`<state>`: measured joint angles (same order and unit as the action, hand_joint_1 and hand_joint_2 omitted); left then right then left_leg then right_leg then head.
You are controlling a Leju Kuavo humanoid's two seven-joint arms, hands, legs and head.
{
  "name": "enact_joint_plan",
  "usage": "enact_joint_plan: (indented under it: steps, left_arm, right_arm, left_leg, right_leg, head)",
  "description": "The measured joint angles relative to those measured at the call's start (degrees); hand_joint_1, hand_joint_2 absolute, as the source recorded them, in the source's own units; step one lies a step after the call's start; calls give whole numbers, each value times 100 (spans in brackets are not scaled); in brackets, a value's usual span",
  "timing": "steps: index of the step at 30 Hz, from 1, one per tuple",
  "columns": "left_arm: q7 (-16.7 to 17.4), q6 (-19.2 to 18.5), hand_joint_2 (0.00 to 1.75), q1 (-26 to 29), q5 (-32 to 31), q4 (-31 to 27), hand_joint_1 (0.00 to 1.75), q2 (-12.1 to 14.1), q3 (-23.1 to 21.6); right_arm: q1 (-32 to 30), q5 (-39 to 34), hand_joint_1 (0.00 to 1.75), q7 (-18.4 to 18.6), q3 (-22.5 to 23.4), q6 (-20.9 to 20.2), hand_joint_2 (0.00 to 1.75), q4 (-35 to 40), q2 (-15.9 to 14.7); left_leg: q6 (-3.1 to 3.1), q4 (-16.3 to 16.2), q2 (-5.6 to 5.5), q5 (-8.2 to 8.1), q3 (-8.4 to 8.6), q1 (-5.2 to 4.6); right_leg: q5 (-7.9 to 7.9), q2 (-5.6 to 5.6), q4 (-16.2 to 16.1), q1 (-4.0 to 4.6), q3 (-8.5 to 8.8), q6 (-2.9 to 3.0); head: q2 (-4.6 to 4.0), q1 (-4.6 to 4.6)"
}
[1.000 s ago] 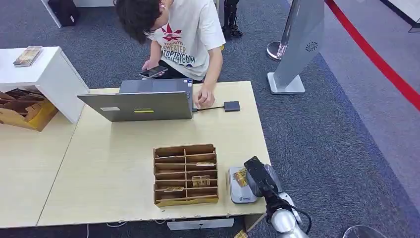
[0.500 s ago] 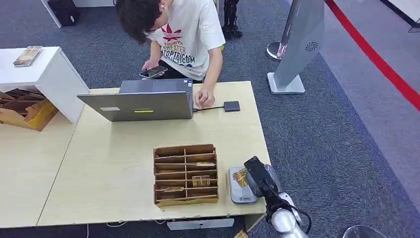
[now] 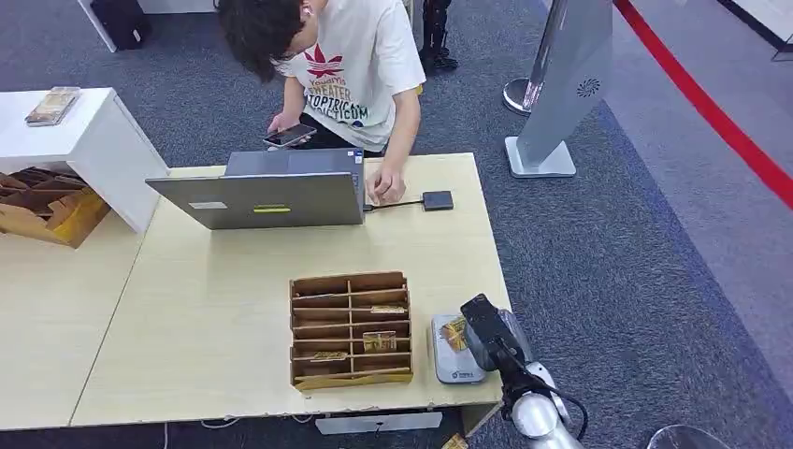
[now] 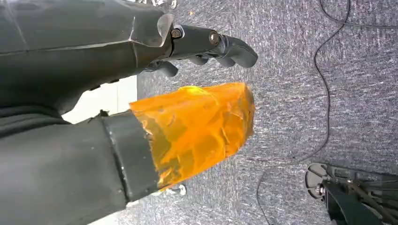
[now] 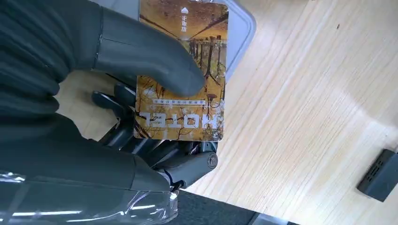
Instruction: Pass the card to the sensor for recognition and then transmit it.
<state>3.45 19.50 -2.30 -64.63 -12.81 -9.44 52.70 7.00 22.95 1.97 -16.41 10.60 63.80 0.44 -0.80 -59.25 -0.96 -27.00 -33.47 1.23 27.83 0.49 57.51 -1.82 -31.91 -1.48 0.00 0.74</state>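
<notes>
My right hand (image 3: pixel 486 339) pinches a brown and gold hotel card (image 3: pixel 454 333) between thumb and fingers, right over the grey sensor pad (image 3: pixel 456 370) at the table's front right corner. In the right wrist view the thumb of that hand (image 5: pixel 94 93) presses on the card (image 5: pixel 180 118), marked HOTEL, and the sensor's rounded grey edge (image 5: pixel 243 29) lies behind it. I cannot tell if the card touches the pad. My left hand (image 4: pixel 108 51) hangs over grey carpet and holds nothing; its thumb is wrapped in orange tape.
A cardboard divider box (image 3: pixel 351 329) holding a few cards stands just left of the sensor. A person (image 3: pixel 346 56) leans over an open laptop (image 3: pixel 271 192) at the far edge, beside a small black device (image 3: pixel 437 199). Bare tabletop (image 3: pixel 215 309) lies to the left.
</notes>
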Motion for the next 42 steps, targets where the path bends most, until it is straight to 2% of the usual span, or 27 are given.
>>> enact_joint_plan:
  steps: [26,42]
  left_arm:
    - [-2,4,0,-9,-17,0,0,0,0]
    - [-2,-4,0,-8,18,2,0,0,4]
  right_arm:
    - [79,0,175,-44,0,2,175,-94,4]
    - [38,315,175,-96,-4,251,175,46,4]
  left_leg:
    - [0,0,0,0,0,0]
    - [0,0,-1,0,-3,0]
  right_leg:
    - [0,0,0,0,0,0]
    - [0,0,0,0,-3,0]
  head:
    - [0,0]
    - [0,0]
